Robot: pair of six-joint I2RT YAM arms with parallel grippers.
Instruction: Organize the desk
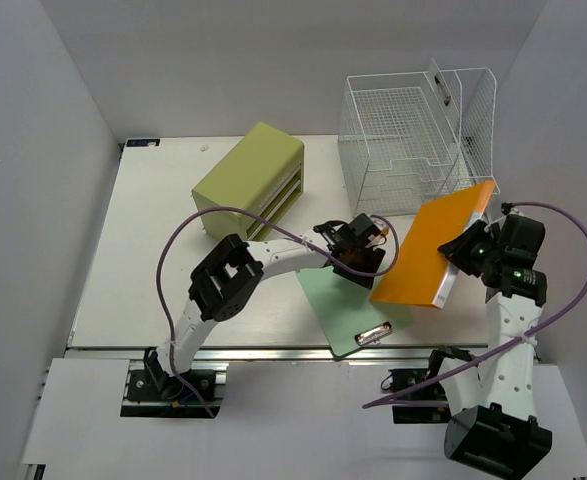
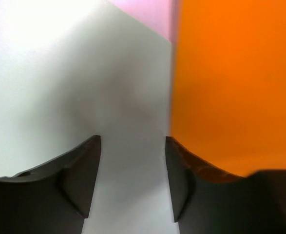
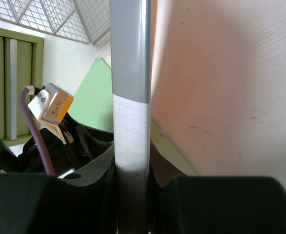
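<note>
Orange folder (image 1: 435, 250), tilted above the tabletop (image 1: 143, 260), is clamped in the right fingers (image 3: 220, 204); left fingers (image 2: 79, 180) stand apart, empty, over a green sheet (image 1: 338, 305).

**A robot lab cell staged as an office**

Plain grey panels (image 1: 33, 200) are closing in the white table (image 1: 153, 250) on three sides. A left arm (image 1: 263, 262) and a right arm (image 1: 508, 330) are standing bolted by the aluminium rail (image 1: 273, 352) along its near edge, trailing purple cables (image 1: 223, 209). Office goods are supplying the setting. A wire tray rack (image 1: 403, 140) is sitting at the far right corner and an olive drawer box (image 1: 248, 180) by the far edge. An orange folder (image 1: 433, 255) and a green sheet (image 1: 348, 310) are showing toward the near right.
</note>
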